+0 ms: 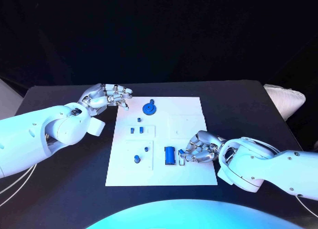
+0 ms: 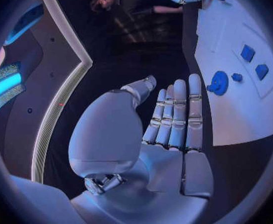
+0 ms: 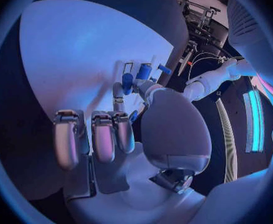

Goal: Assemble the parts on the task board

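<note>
The white task board (image 1: 190,174) lies in the middle of the black table. A blue gear (image 1: 150,109) stands near its far edge, and several small blue parts (image 1: 137,129) sit in its left half. A blue cylinder (image 1: 170,155) lies on its side in a slot near the board's middle. My right hand (image 1: 202,147) hovers over the board's right side with its fingers curled. It pinches a small blue part (image 1: 181,152) right beside the cylinder (image 3: 127,82). My left hand (image 1: 107,98) hovers at the board's far left corner, fingers straight, holding nothing. The gear (image 2: 219,82) lies just beyond its fingertips (image 2: 194,82).
A white padded object (image 1: 286,101) sits off the table's far right corner. Bare black table (image 1: 69,191) stretches to the left and in front of the board. The board's near right part is bare white.
</note>
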`<action>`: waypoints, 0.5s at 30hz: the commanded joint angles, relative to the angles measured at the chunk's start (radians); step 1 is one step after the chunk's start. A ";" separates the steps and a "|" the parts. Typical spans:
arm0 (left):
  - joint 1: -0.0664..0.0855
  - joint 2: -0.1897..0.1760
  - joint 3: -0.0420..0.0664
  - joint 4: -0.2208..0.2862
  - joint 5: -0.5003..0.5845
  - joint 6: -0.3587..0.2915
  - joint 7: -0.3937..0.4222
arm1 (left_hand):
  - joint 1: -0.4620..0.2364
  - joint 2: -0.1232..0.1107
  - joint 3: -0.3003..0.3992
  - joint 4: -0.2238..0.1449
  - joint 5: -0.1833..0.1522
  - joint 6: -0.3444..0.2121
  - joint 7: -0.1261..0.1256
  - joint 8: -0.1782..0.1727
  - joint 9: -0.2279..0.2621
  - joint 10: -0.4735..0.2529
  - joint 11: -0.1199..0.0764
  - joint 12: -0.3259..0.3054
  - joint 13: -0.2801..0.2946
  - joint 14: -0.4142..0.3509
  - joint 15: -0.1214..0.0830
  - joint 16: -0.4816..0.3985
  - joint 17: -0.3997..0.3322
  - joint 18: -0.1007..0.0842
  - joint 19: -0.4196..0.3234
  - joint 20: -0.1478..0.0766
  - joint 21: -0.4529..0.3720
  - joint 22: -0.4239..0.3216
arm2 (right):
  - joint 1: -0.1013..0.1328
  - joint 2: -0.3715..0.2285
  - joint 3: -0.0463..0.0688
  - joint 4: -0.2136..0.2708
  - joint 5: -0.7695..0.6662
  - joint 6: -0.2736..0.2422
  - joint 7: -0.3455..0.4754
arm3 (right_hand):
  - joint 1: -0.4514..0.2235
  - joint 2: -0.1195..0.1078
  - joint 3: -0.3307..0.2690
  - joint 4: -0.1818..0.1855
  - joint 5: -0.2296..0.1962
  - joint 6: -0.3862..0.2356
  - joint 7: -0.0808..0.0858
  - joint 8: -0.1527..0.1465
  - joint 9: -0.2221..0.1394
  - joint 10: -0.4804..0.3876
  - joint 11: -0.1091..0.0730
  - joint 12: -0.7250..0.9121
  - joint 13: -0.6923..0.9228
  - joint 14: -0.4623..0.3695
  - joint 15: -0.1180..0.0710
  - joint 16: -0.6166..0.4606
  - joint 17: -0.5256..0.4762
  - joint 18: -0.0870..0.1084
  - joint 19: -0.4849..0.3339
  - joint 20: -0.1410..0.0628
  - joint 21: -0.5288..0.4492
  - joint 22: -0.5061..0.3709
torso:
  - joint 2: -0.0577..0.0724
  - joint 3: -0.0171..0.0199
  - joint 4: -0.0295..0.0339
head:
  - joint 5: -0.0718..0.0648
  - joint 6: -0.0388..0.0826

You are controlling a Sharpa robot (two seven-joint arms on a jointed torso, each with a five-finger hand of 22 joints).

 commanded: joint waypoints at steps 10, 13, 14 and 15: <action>0.000 0.000 0.001 0.003 -0.001 0.015 0.007 | 0.003 0.000 0.004 0.000 0.004 -0.007 0.002 0.004 -0.002 -0.003 0.005 -0.003 0.001 -0.004 0.002 0.005 0.001 0.012 -0.006 -0.001 0.004 0.003 | -0.001 0.014 0.000 -0.011 -0.026 0.040 -0.031 | -0.027 0.011 -0.021 0.011 0.008 0.006 0.000 -0.002 0.000 0.101 -0.009 0.015 0.258 0.104 -0.011 0.004 0.263 -0.019 0.092 -0.005 0.021 0.249 | 0.000 0.0006 -0.0007 | 0.002 -0.016; 0.000 -0.001 0.001 0.003 -0.001 0.015 0.007 | 0.003 0.000 0.004 0.000 0.004 -0.007 0.002 0.004 -0.002 -0.003 0.005 -0.003 0.001 -0.004 0.002 0.005 0.001 0.012 -0.006 -0.001 0.004 0.003 | -0.001 0.016 0.000 -0.010 -0.027 0.045 -0.032 | -0.028 0.011 -0.022 0.011 0.008 0.007 0.000 -0.002 0.000 0.101 -0.009 0.016 0.259 0.104 -0.011 0.004 0.263 -0.020 0.092 -0.005 0.022 0.249 | 0.001 0.0008 -0.0001 | -0.005 -0.015; 0.000 -0.001 0.001 0.003 -0.001 0.015 0.006 | 0.003 0.000 0.004 0.000 0.004 -0.007 0.002 0.004 -0.002 -0.003 0.005 -0.003 0.001 -0.004 0.002 0.005 0.001 0.012 -0.006 -0.001 0.004 0.003 | -0.001 0.017 0.000 -0.011 -0.027 0.046 -0.032 | -0.028 0.012 -0.022 0.012 0.008 0.008 -0.001 -0.001 0.001 0.102 -0.010 0.017 0.259 0.104 -0.011 0.004 0.263 -0.020 0.093 -0.005 0.024 0.250 | 0.001 0.0003 -0.0001 | -0.005 -0.014; 0.000 -0.001 0.001 0.003 -0.001 0.015 0.006 | 0.003 0.000 0.004 0.000 0.004 -0.007 0.002 0.004 -0.002 -0.003 0.005 -0.003 0.001 -0.004 0.002 0.005 0.001 0.012 -0.006 -0.001 0.004 0.003 | -0.002 0.018 0.000 -0.011 -0.027 0.046 -0.032 | -0.028 0.012 -0.022 0.012 0.008 0.008 -0.001 -0.001 0.001 0.102 -0.010 0.017 0.259 0.104 -0.011 0.004 0.263 -0.020 0.093 -0.005 0.024 0.250 | 0.001 0.0002 -0.0004 | -0.005 -0.014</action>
